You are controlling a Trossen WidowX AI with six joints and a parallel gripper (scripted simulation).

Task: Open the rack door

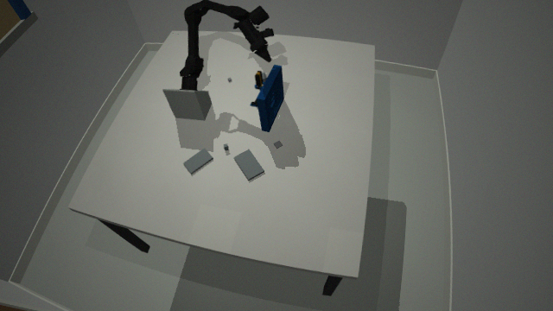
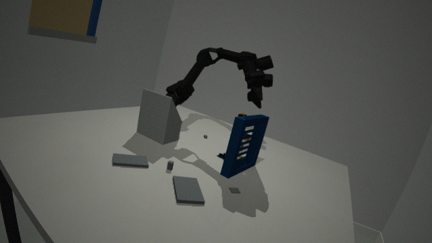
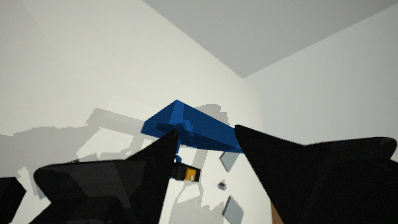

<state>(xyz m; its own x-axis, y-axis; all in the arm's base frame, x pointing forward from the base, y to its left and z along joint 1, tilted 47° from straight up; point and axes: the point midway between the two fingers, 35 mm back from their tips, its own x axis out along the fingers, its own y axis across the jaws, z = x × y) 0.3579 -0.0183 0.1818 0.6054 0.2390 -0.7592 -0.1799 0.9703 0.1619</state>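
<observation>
The blue rack [image 1: 271,99] [image 2: 244,148] [image 3: 205,132] stands upright on the table. An orange and black part [image 1: 259,79] [image 2: 242,115] [image 3: 190,174], apparently the handle, is on its arm-facing side. Orange also shows through the slots in the exterior view. A small dark part [image 1: 253,104] [image 2: 221,155] juts from the same side lower down. Which blue part is door or frame, and the handle's turn, cannot be told. My gripper [image 1: 269,60] [image 2: 260,106] [image 3: 206,131] is open and empty, pointing down above the rack's far end, apparently touching nothing.
A grey wedge-shaped block [image 1: 187,104] [image 2: 155,118] stands by the arm's base. Two flat grey slabs [image 1: 249,165] [image 2: 189,190] and a small grey piece [image 1: 226,148] [image 2: 170,165] lie towards the table's front. A tiny cube [image 1: 230,79] [image 2: 205,136] lies between arm base and rack.
</observation>
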